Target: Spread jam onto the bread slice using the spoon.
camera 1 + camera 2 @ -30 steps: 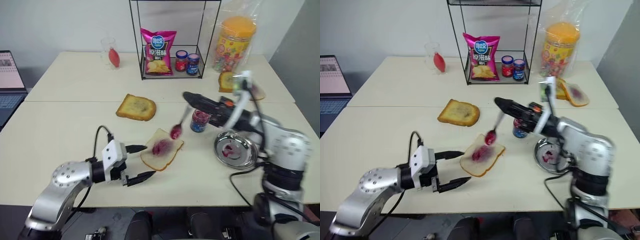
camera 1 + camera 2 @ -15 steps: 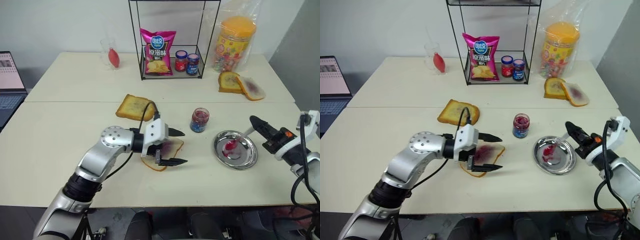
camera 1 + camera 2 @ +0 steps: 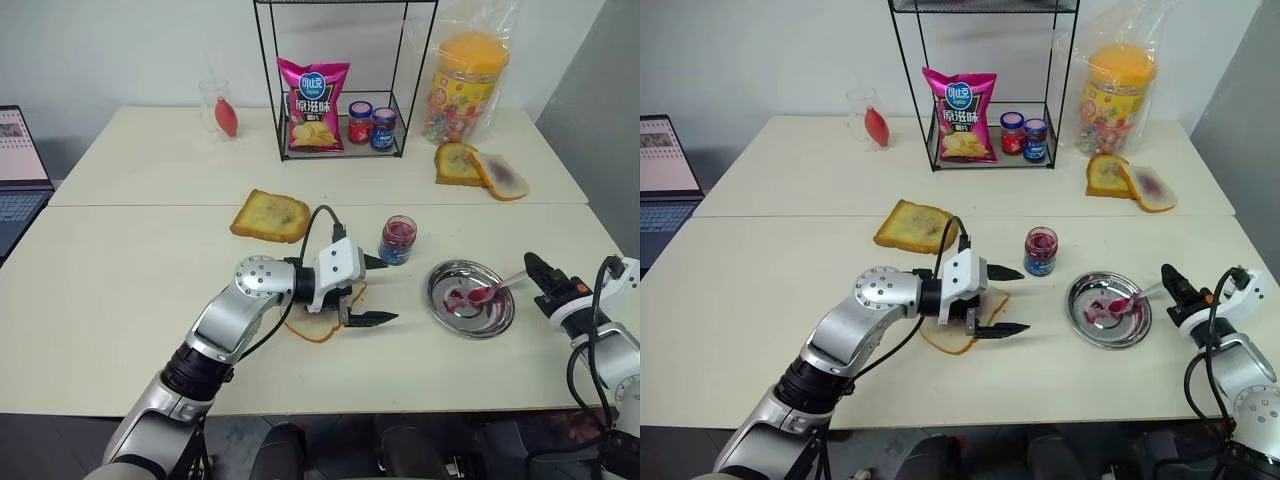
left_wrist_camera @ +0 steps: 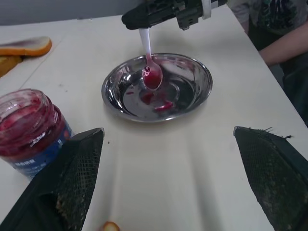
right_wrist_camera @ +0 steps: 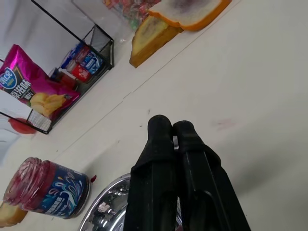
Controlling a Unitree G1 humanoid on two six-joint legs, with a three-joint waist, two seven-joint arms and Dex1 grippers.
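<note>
**Spoon goes back to the plate**

The spoon [image 3: 493, 291] lies with its jam-red bowl inside the steel plate [image 3: 497, 321], its handle pinched between the right gripper [image 3: 535, 268]'s closed fingers. To finish cleanly, the robot should probably lower it until it rests, then let go. The bread slice [image 3: 308, 327] sits left of the plate, under the left gripper [image 3: 382, 291], whose fingers stand wide apart, holding nothing. One open jam [image 3: 397, 240] jar stands behind the plate; four bread slices lie on the table.
</note>
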